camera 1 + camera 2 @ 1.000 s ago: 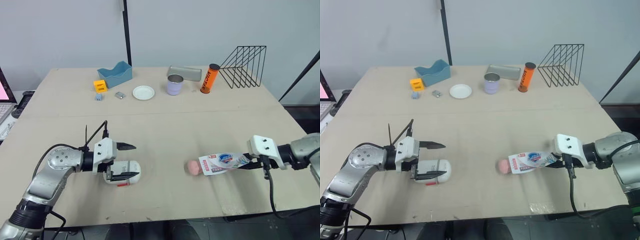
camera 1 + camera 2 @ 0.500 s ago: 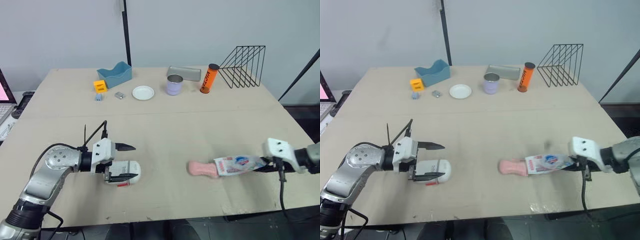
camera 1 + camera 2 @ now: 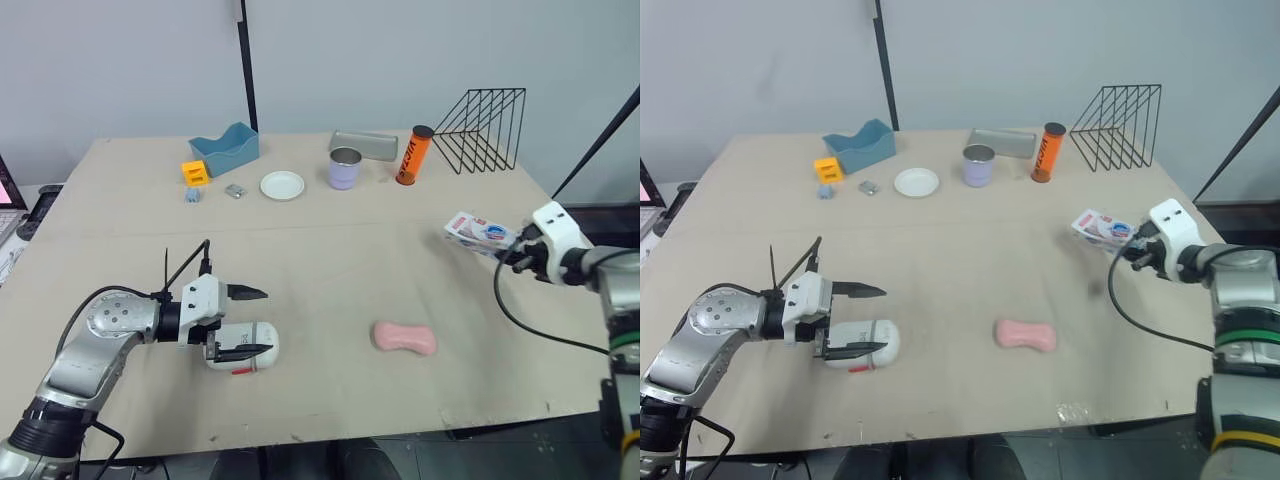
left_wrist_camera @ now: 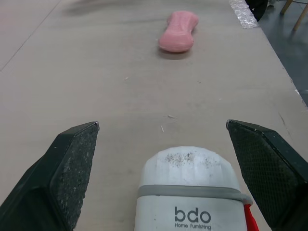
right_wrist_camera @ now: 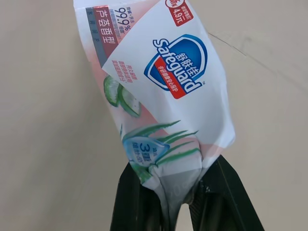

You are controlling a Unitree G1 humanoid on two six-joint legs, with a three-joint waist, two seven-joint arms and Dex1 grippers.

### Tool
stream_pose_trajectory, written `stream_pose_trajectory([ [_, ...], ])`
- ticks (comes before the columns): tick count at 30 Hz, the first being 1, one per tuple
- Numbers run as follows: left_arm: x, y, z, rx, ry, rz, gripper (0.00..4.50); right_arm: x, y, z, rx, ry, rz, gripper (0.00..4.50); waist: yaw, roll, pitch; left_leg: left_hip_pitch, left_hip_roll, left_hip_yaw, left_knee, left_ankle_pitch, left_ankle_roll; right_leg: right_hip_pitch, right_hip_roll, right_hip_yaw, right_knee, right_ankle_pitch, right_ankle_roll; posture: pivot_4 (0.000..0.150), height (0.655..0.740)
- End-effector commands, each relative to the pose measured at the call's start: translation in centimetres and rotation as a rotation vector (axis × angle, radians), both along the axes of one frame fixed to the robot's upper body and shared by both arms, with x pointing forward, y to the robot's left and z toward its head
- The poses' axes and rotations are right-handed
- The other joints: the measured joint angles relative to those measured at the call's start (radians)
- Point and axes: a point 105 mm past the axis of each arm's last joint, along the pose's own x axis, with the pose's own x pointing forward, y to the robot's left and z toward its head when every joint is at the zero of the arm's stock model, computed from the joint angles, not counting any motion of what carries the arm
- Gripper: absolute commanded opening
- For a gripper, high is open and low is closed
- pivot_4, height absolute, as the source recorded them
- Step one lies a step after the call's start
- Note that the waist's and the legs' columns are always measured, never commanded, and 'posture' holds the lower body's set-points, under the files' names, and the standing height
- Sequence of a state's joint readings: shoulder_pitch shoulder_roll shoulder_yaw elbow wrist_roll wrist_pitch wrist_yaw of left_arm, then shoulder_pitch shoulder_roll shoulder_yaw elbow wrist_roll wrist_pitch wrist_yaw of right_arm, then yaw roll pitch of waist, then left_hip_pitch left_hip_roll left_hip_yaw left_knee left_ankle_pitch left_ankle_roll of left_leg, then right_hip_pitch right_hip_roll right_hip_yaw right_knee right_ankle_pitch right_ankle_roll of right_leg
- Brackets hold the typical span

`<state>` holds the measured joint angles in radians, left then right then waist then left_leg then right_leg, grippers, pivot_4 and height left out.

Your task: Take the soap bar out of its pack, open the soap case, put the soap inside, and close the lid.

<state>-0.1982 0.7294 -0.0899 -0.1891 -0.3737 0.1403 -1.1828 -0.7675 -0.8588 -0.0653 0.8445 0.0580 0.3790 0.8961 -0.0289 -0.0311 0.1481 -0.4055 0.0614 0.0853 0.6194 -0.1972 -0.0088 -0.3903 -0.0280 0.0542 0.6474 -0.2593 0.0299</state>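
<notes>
Soap [image 3: 404,338] was out, left bare on the table [image 3: 330,250]. The pack [image 3: 480,231] was pinched in the right gripper [image 5: 178,192]. The case [image 3: 245,346] lay shut between the left gripper's [image 3: 266,320] spread fingers; opening, loading and closing were judged outstanding.

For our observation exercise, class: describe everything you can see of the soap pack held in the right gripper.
The soap pack is a thin, glossy wrapper, white and pale pink, printed with a blue Safeguard shield and green leaves. It looks flat and is crumpled at one end, where the right gripper is shut on it, holding it in the air above the right side of the table. Nothing else touches it.
</notes>
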Motion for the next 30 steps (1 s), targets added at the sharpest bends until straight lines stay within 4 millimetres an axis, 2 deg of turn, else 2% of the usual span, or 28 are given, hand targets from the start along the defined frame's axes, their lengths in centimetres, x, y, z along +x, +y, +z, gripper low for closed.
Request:
stream_pose_trajectory([
  [1, 0.1, 0.1, 1.0, -0.009, -0.043, 0.014, 4.5, 0.5, -1.0, 2.3, 0.086, -0.057, -0.11, 1.12, 0.005, 0.0, 0.0, 0.0, 0.0, 0.0, 0.0, 0.0, 0.0, 0.0, 0.0, 0.0, 0.0, 0.001, 0.002, 0.15, 0.7393],
  [3, 0.1, 0.2, 1.1, -0.011, -0.044, 0.017, 4.5, 0.2, -0.8, 2.0, 0.036, -0.046, -0.061, 1.78, 0.008, 0.0, 0.0, 0.0, -0.002, 0.0, 0.0, 0.0, 0.0, 0.0, 0.0, 0.001, 0.0, 0.001, 0.003, 0.15, 0.7393],
  [6, 0.2, 0.1, 1.1, -0.012, -0.046, 0.02, 4.5, -0.4, -0.8, 1.9, -0.002, -0.047, -0.014, 3.15, 0.008, 0.0, 0.0, 0.0, -0.002, 0.001, 0.0, 0.0, 0.0, 0.001, 0.0, 0.001, 0.0, 0.0, 0.001, 0.15, 0.7393],
  [7, 0.2, 0.1, 1.1, -0.013, -0.046, 0.021, 4.5, -0.5, -1.0, 2.2, -0.006, -0.059, -0.007, 3.15, 0.007, 0.0, 0.0, 0.0, -0.002, 0.001, 0.0, 0.0, 0.0, 0.0, 0.0, 0.002, 0.0, 0.0, 0.001, 0.15, 0.7393],
  [8, 0.2, 0.1, 1.1, -0.013, -0.047, 0.022, 4.5, -0.7, -1.1, 2.3, -0.01, -0.063, 0.005, 3.85, 0.006, 0.001, 0.0, 0.0, -0.003, 0.001, 0.0, 0.0, 0.0, 0.0, 0.0, 0.002, 0.0, 0.0, 0.001, 0.15, 0.7393],
  [9, 0.3, 0.1, 1.1, -0.013, -0.047, 0.023, 4.5, -1.0, -1.2, 2.6, -0.018, -0.071, 0.019, 4.26, 0.005, 0.001, 0.0, 0.0, -0.003, 0.001, 0.0, 0.0, 0.0, 0.0, 0.0, 0.003, 0.0, 0.001, 0.002, 0.15, 0.7393],
  [10, 0.3, 0.1, 1.1, -0.013, -0.048, 0.023, 4.5, -1.2, -1.1, 3.1, -0.024, -0.092, 0.053, 4.39, 0.005, 0.002, 0.0, 0.0, -0.002, 0.001, 0.0, 0.0, 0.0, 0.0, 0.0, 0.003, 0.0, 0.002, 0.004, 0.15, 0.7393],
  [15, 0.4, 0.2, 1.3, -0.021, -0.049, 0.032, 4.5, -2.6, 0.3, 7.1, -0.033, -0.226, 0.231, 4.39, 0.005, 0.003, -0.001, 0.0, -0.001, 0.003, 0.0, 0.0, 0.0, -0.001, 0.002, 0.004, 0.0, 0.003, 0.006, 0.15, 0.7393],
  [17, 0.5, 0.7, 1.5, -0.025, -0.044, 0.062, 4.5, -3.7, 3.2, 9.6, 0.011, -0.324, 0.407, 4.39, 0.005, 0.003, -0.001, 0.0, 0.0, 0.003, 0.0, 0.0, 0.0, -0.001, 0.003, 0.004, 0.0, 0.003, 0.006, 0.15, 0.7393],
  [19, 0.6, 1.3, 1.3, -0.016, -0.035, 0.095, 4.5, -4.9, 6.0, 10.5, 0.043, -0.366, 0.549, 4.39, 0.005, 0.003, -0.001, 0.001, 0.001, 0.003, 0.0, 0.0, 0.0, -0.001, 0.004, 0.004, 0.0, 0.003, 0.006, 0.15, 0.7393],
  [22, 0.1, 3.1, 0.4, 0.023, -0.003, 0.151, 4.5, -6.6, 11.3, 9.7, 0.064, -0.367, 0.773, 4.39, -0.001, 0.002, -0.001, 0.001, 0.002, 0.002, 0.0, 0.0, 0.001, -0.001, 0.005, 0.004, 0.0, 0.002, 0.008, 0.15, 0.7393],
  [25, -0.6, 4.4, -0.1, 0.077, 0.018, 0.182, 4.5, -8.9, 15.1, 7.4, 0.077, -0.313, 0.953, 4.39, -0.003, 0.001, -0.002, 0.002, 0.006, 0.0, -0.001, -0.001, 0.0, 0.0, 0.007, 0.003, 0.0, -0.001, 0.01, 0.15, 0.7393],
  [27, -1.5, 4.9, -0.4, 0.105, 0.043, 0.174, 4.5, -10.5, 16.7, 6.5, 0.112, -0.279, 1.05, 4.39, 0.003, 0.002, -0.001, 0.002, 0.006, -0.001, -0.001, -0.001, 0.0, 0.0, 0.005, 0.002, 0.001, -0.002, 0.01, 0.15, 0.7393],
  [30, -2.4, 5.4, -0.3, 0.129, 0.047, 0.163, 4.5, -11.3, 17.8, 6.0, 0.158, -0.266, 1.113, 4.39, 0.008, 0.002, -0.001, 0.001, 0.003, 0.001, 0.0, -0.001, 0.0, -0.001, 0.001, 0.002, 0.001, -0.004, 0.006, 0.15, 0.7393],
])
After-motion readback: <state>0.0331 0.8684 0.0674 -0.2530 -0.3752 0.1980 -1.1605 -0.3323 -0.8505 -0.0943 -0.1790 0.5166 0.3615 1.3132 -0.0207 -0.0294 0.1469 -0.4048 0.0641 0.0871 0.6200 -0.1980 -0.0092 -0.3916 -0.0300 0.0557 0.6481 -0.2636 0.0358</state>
